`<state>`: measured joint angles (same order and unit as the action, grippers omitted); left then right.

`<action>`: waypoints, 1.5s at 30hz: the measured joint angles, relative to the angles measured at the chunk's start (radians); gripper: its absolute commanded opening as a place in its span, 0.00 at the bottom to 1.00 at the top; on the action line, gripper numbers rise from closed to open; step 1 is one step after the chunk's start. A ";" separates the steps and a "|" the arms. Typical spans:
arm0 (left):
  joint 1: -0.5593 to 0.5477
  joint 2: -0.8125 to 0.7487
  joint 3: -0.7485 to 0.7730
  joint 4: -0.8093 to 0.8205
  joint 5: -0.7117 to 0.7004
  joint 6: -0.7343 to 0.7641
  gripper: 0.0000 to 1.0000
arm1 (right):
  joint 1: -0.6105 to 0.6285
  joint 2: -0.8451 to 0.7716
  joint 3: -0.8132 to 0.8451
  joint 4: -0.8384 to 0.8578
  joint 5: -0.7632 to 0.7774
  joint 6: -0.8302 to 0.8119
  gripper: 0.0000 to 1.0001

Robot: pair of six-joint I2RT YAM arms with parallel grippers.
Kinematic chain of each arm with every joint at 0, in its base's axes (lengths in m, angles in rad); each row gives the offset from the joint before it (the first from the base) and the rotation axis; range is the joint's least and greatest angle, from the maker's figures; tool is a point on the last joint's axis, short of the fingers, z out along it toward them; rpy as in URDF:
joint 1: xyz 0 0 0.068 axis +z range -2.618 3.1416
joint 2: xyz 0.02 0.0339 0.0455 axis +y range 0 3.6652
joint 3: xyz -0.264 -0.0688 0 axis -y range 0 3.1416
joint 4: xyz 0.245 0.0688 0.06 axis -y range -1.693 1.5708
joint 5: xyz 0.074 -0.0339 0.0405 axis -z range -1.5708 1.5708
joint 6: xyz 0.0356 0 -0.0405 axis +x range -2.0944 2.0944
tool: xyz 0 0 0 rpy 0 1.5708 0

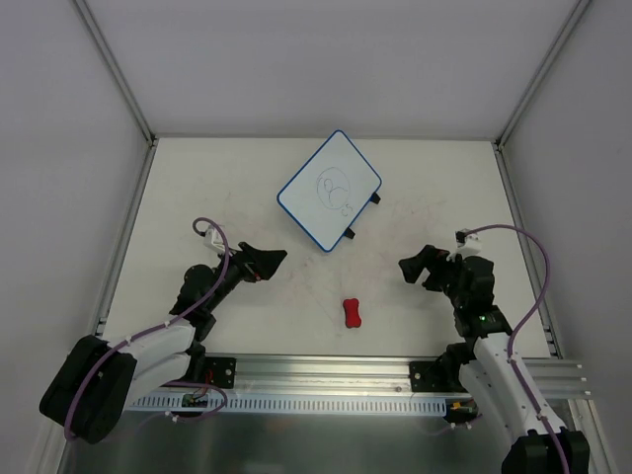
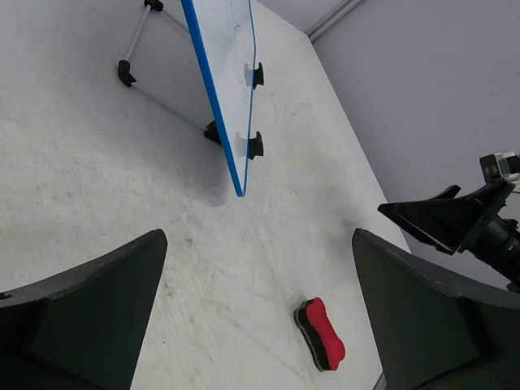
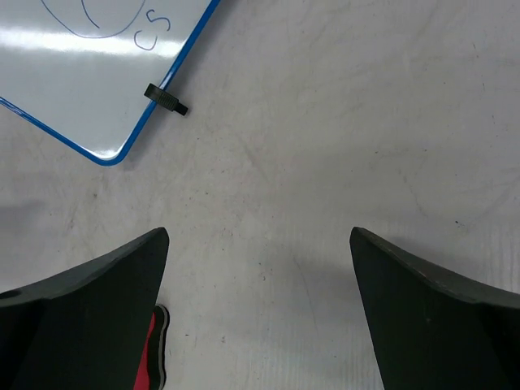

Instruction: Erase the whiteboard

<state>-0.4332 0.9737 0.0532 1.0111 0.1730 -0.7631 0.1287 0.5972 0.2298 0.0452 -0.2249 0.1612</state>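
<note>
The whiteboard stands tilted on a stand at the back middle of the table, blue-rimmed, with faint scribbles and two black tabs on its right edge. It also shows in the left wrist view and the right wrist view. A red bone-shaped eraser lies on the table nearer the front, seen too in the left wrist view and at the edge of the right wrist view. My left gripper is open and empty, left of the eraser. My right gripper is open and empty, right of the eraser.
The table is pale and scuffed, bounded by metal frame posts at the back corners and grey walls. An aluminium rail runs along the front edge by the arm bases.
</note>
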 measured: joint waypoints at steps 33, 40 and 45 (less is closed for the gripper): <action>0.000 0.089 0.006 0.046 0.054 0.015 0.99 | 1.045 0.452 0.430 -0.562 0.529 0.328 0.76; 0.000 0.089 0.006 0.049 0.054 0.015 0.99 | 1.084 0.636 0.496 -0.599 0.609 0.415 0.70; 0.000 0.088 0.006 0.064 0.054 0.015 0.99 | 1.083 0.706 0.559 -0.611 0.632 0.433 0.76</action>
<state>-0.4332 1.0618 0.0589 1.0748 0.2272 -0.7483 1.2121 1.3029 0.7891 -0.5655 0.4068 0.5945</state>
